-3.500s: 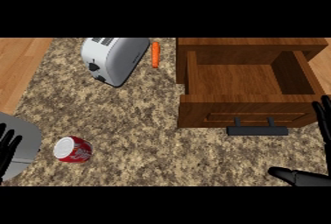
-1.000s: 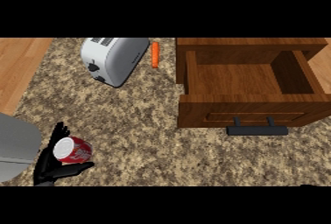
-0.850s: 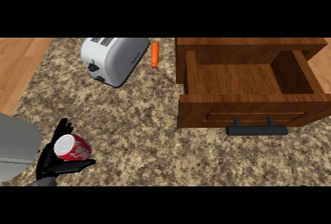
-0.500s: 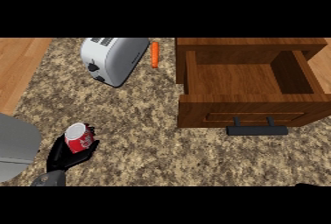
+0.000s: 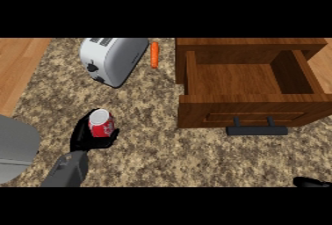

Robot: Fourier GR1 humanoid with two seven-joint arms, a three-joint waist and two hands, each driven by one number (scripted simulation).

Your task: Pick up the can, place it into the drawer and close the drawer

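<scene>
Only one view: head view. Camera sits above counter (image 5: 194, 158), looks steeply down at its top. Far side of counter lies at upper edge of view, robot's own side at lower edge. View not mirrored. Left forearm with left hand (image 5: 88, 136) enters from lower left; tip of right hand (image 5: 311, 182) shows at lower right corner. Frame reaches from toaster (image 5: 111, 59) at upper left to open drawer (image 5: 250, 112) at right. Moderately near: counter fills most of frame, wooden floor (image 5: 19, 61) shows at left edge.

Wooden drawer (image 5: 250, 112); speckled stone counter (image 5: 156, 154); glossy metal toaster (image 5: 111, 59).
</scene>
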